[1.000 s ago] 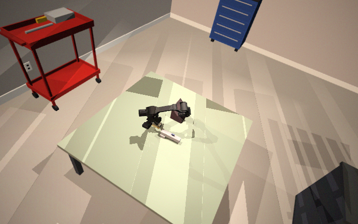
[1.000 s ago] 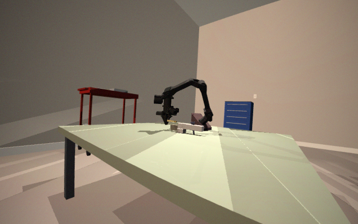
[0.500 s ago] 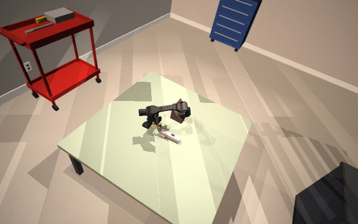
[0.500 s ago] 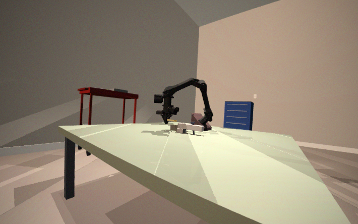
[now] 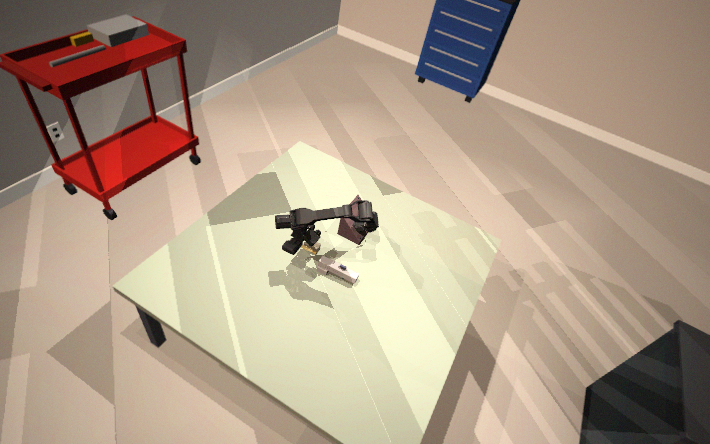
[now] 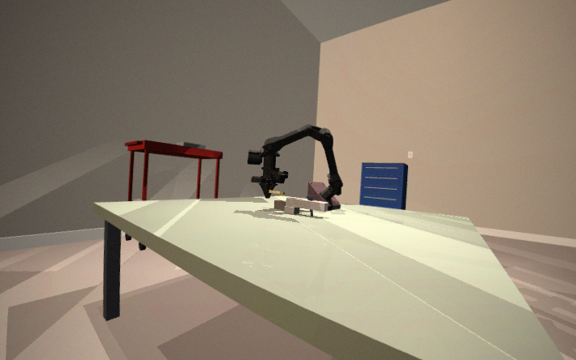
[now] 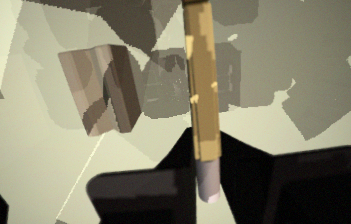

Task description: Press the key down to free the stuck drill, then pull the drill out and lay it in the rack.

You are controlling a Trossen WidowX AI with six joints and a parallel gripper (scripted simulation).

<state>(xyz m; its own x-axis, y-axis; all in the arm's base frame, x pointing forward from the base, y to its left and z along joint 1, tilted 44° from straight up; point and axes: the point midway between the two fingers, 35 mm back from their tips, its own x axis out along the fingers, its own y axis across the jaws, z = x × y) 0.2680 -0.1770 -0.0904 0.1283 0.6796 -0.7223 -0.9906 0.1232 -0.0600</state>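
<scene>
The drill (image 7: 206, 100) (image 5: 310, 249) (image 6: 276, 192) has a yellow body and a short pale lilac shank. My gripper (image 7: 198, 131) (image 6: 268, 195) is shut on it near the shank end. The drill is held roughly level above the table, free of the pale pinkish holder. The rack (image 7: 73, 75) (image 6: 279, 205), a brown block with a lengthwise groove, stands on the table; in the wrist view it is left of the drill and empty. The holder (image 5: 349, 274) (image 6: 303, 203) lies beside the rack, with the dark blue key (image 5: 343, 267) (image 6: 310, 198) on top.
A brown-purple wedge-shaped block (image 5: 350, 231) (image 6: 316, 190) stands by the arm's base on the pale green table (image 5: 225, 264) (image 6: 218, 237). A red cart (image 5: 126, 159) and a blue drawer cabinet (image 5: 460, 46) stand off the table. Shadows fall across the table.
</scene>
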